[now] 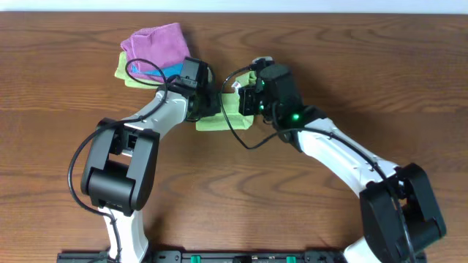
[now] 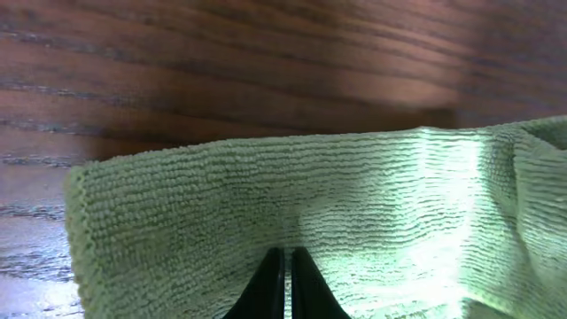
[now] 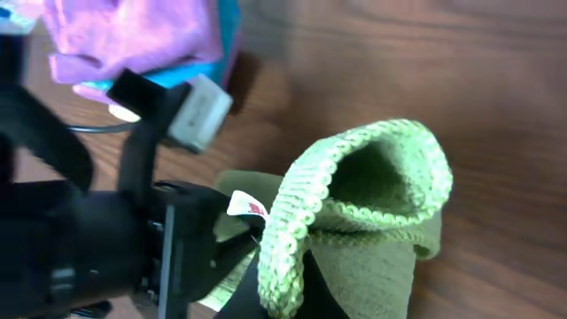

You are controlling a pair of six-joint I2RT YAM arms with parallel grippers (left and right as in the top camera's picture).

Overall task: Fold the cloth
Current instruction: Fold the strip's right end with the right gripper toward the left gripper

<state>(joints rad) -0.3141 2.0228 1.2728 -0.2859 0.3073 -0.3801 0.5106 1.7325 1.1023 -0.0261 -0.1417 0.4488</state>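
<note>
Overhead: brown wooden table [image 1: 66,66], both arms reach in to its middle, nearer the far edge. The plain yellow-green fuzzy microfibre cloth [image 1: 223,121] sits there, bunched btwn the two wrists, not flat. Fold prob. under way, not finished: one edge is raised in a loop, the rest is on the wood, no neat halves yet. Left gripper [image 2: 285,255] is low over the table, closed, just over the cloth. Right gripper [image 1: 246,98] pinches the raised edge, w/ a small white tag [image 3: 246,207] beside it.

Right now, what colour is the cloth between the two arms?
Plain yellow-green: the cloth shows best in the left wrist view.
</note>
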